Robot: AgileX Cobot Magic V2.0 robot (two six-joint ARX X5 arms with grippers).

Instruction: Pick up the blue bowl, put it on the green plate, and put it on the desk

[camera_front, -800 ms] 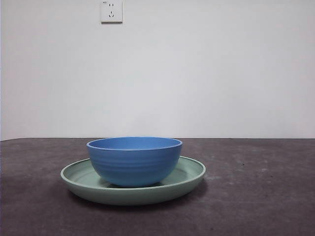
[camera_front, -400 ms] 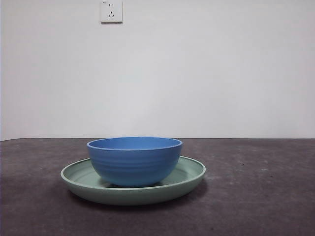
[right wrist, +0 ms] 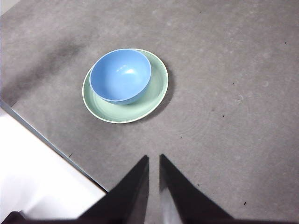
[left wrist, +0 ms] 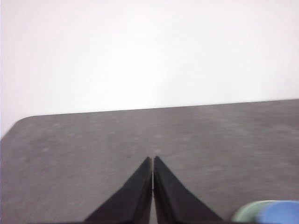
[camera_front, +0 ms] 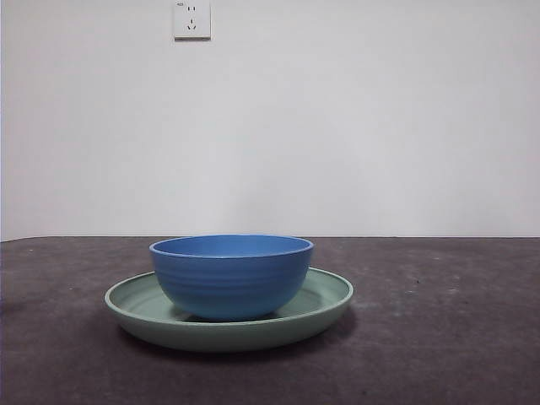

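White wall backs a dark grey tabletop (camera_front: pixel 439 337), where the blue bowl (camera_front: pixel 231 275) sits upright inside the green plate (camera_front: pixel 325 297), off-centre. Both the left tool (left wrist: pixel 153 186) and right tool (right wrist: pixel 154 184) hang clear, jaws nearly together. Bowl looks rigid, light, smooth; its thin rim seems the likeliest grip.

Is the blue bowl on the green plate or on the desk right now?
On the plate. The blue bowl sits upright inside the green plate, off-centre in the right wrist view; neither gripper touches it.

Left gripper (left wrist: pixel 153 161) – right gripper (right wrist: pixel 153 158) – both closed.
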